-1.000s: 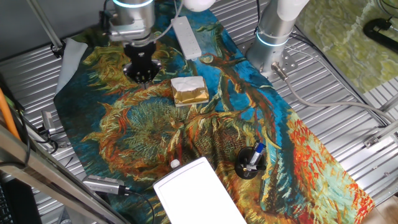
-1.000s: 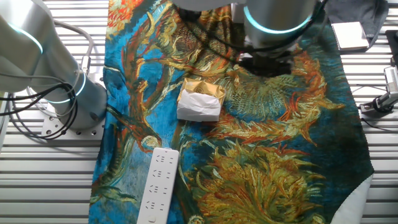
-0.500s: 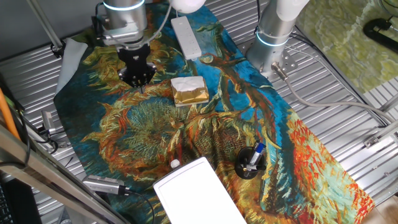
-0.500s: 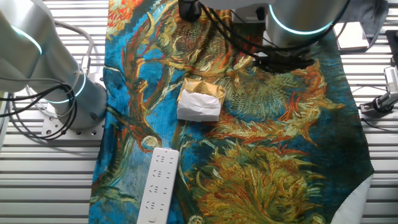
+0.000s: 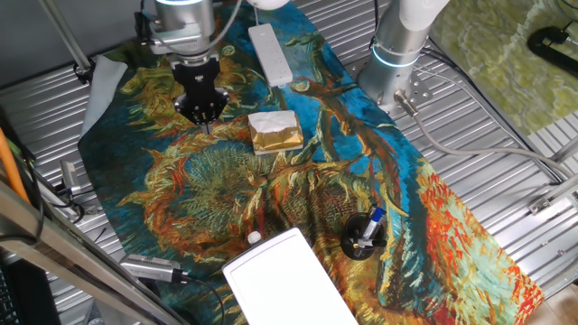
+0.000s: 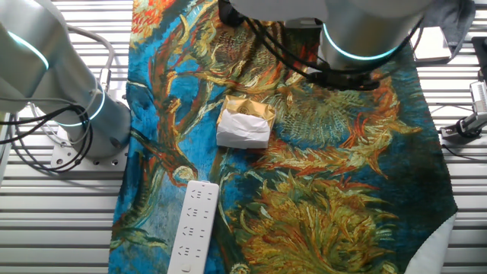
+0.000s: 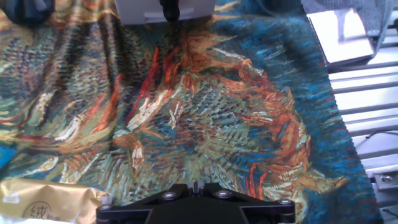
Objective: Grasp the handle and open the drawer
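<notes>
A painted sunflower cloth (image 5: 298, 181) covered the ribbed metal bench (image 5: 488, 117). The drawer (image 5: 284, 282) sat at the cloth's near edge, shut, its handle (image 5: 255, 238) facing the middle of the cloth, probably so it could slide out over open cloth. The end effector (image 5: 204, 116) hung well apart from the handle, to the left of the gold block (image 5: 275, 132), fingers apparently together, holding nothing. It looked yet to approach.
</notes>
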`<state>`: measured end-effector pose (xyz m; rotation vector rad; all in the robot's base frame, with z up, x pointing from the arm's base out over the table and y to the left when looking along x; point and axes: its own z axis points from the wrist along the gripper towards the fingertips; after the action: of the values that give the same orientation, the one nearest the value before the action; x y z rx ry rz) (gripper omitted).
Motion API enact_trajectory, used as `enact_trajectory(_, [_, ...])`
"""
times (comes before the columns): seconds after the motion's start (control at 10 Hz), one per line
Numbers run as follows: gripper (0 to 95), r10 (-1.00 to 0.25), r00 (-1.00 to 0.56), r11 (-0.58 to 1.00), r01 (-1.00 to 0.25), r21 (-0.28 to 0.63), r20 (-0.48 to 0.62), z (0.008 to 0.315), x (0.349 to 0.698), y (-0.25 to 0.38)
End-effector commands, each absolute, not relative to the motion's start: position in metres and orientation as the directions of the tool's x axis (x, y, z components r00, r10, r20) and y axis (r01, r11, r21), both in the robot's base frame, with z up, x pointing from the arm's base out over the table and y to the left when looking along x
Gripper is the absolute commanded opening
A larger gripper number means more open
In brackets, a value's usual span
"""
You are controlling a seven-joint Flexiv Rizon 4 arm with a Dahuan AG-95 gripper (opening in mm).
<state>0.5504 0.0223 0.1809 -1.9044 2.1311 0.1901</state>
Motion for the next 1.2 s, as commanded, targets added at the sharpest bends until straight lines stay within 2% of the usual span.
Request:
enact_trajectory(0.1, [0.0,-0.955,-0.094,0.121,-0.989,-0.083,-0.280,0.177,0.551,0.028])
enact_trajectory(0.6, [0.0,-0.955,-0.098,0.122,-0.990,-0.070,-0.279,0.163,0.554,0.051])
enact_trajectory(1.2, [0.0,-0.923,-0.095,0.108,-0.994,-0.014,-0.374,0.136,0.566,0.053])
